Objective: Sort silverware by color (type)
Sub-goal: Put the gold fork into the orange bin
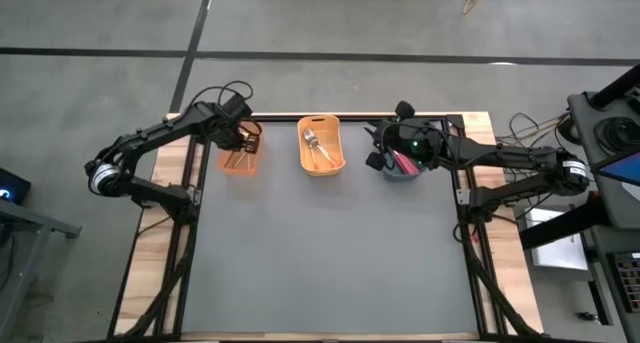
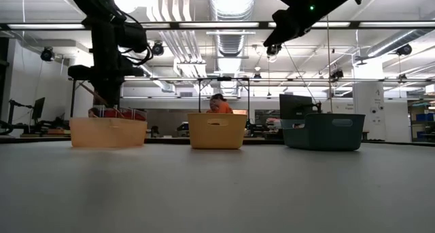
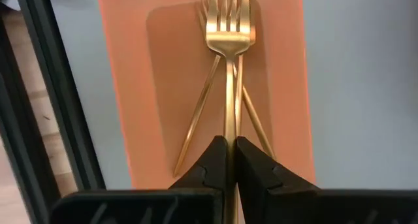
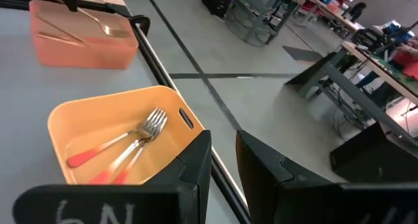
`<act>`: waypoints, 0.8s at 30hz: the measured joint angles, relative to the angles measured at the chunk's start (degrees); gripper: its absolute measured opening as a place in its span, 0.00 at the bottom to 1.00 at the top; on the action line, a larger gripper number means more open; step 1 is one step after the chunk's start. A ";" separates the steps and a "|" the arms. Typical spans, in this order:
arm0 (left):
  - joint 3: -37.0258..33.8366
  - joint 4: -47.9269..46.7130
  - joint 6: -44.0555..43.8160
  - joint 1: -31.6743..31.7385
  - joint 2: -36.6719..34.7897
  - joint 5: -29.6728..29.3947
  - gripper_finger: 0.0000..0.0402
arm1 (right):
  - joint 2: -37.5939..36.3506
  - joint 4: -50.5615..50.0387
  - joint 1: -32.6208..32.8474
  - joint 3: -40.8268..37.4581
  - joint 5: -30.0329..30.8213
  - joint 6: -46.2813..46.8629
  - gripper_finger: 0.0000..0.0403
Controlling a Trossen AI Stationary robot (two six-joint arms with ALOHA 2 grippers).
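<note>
My left gripper (image 3: 230, 140) is shut on a gold fork (image 3: 230, 34) over the pink-orange bin (image 1: 228, 166) at the far left, where other gold forks (image 3: 196, 113) lie on the bottom. The yellow middle bin (image 4: 78, 113) holds silver-tined forks with orange-red handles (image 4: 130, 142). Red-pink handles (image 1: 405, 165) stick up out of the blue-grey bin (image 2: 323, 131) at the far right. My right gripper (image 4: 222, 162) hangs open and empty, high above that bin's left side (image 1: 376, 148). My left gripper pinches the gold fork's handle (image 3: 230, 129) between its two fingers, coming from above and pointing steeply down. The fork runs on ahead of the fingers, tines (image 3: 230, 18) leading, slanting down over the bin. Whether the tines touch the forks below, I cannot tell.
The three bins stand in a row along the table's far edge, and the grey tabletop (image 1: 330, 263) stretches toward the near edge. A black frame rail (image 1: 350, 116) runs behind the bins. A person (image 2: 219, 105) sits in the room beyond the table.
</note>
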 joint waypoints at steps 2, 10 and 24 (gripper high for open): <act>-0.19 0.48 -0.31 0.00 0.00 0.00 0.00 | 0.04 -0.25 0.02 0.00 -0.02 0.05 0.16; -1.70 3.80 -0.35 0.00 0.01 -0.39 0.00 | 0.04 -0.38 0.02 0.00 -0.02 0.61 0.16; -7.27 10.50 -0.63 0.00 0.02 -0.68 0.00 | 0.04 -1.84 0.02 0.00 0.00 1.08 0.16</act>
